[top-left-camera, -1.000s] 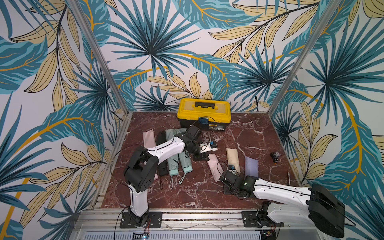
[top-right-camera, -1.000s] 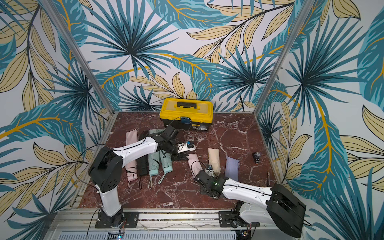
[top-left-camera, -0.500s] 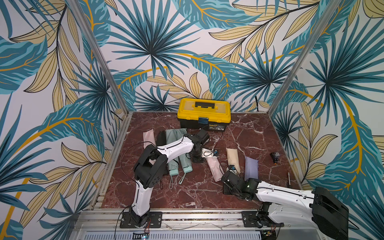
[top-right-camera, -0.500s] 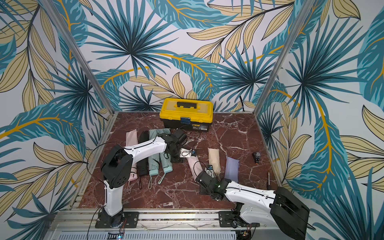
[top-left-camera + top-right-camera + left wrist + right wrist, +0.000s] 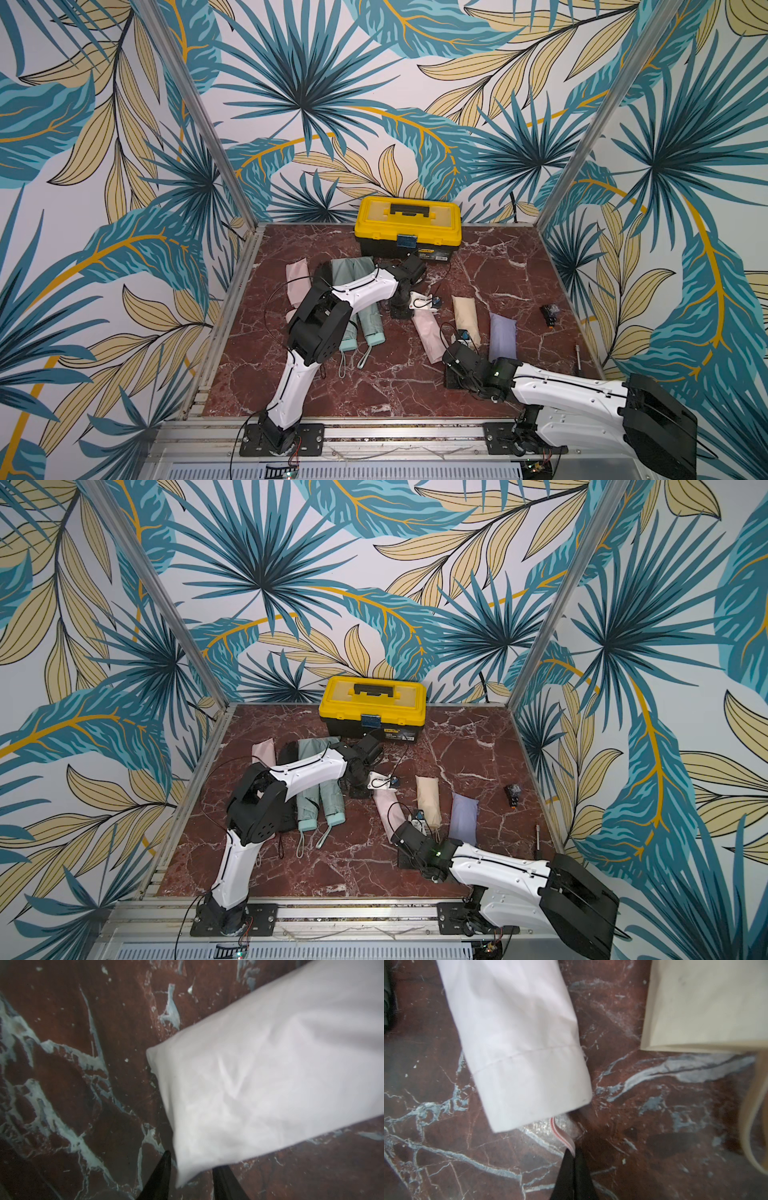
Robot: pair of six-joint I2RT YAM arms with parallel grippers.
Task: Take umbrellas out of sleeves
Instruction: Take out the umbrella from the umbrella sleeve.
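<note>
1 table (image 5: pixel 498 266): dark red marble, white veins.
Set of walls (image 5: pixel 311 83): pale ground, teal and sand palm-leaf print.
1 toolbox (image 5: pixel 409 224): yellow lid, black body.
1 pink sleeve (image 5: pixel 428 336), plain.
1 beige sleeve (image 5: pixel 465 316), plain.
1 lilac sleeve (image 5: pixel 503 336), plain.
2 mint umbrellas (image 5: pixel 371 322): grey-green canopies, paler mint handles.
1 wrist loop (image 5: pixel 562 1136): pink, apparently red-striped along one edge.

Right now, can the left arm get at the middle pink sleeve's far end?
Probably yes: the left gripper, jaws open, straddles a corner of the pink sleeve, nothing between. The right gripper pinches the wrist loop at the opposite end.
</note>
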